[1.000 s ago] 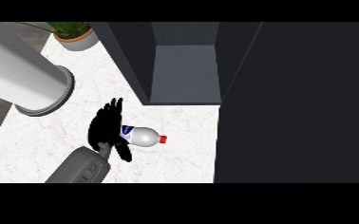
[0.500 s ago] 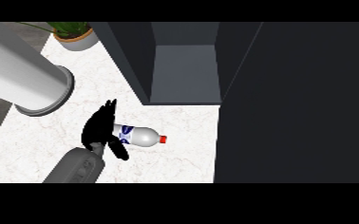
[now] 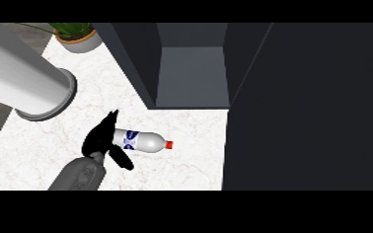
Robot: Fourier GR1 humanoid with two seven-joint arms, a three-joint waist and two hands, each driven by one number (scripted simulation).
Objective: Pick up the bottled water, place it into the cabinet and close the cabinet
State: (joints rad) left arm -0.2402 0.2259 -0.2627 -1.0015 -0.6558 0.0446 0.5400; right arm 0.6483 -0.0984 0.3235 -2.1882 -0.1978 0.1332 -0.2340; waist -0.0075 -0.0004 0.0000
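While the clear plastic water bottle with red cap [image 3: 146,141] lies sideways on the white marble counter [image 3: 182,168], before the open dark grey cabinet [image 3: 191,74], the black left hand [image 3: 102,139] touches its base, fingers spread, thumb underneath, grasping nothing.

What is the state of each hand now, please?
Right hand: not in view.
Left hand: fingers open around the base of the lying clear plastic water bottle with red cap, not curled round it.

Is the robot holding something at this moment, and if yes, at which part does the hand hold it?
The hand is at the base end of the bottled water, which lies on its side on the counter. The fingers have not closed round it.
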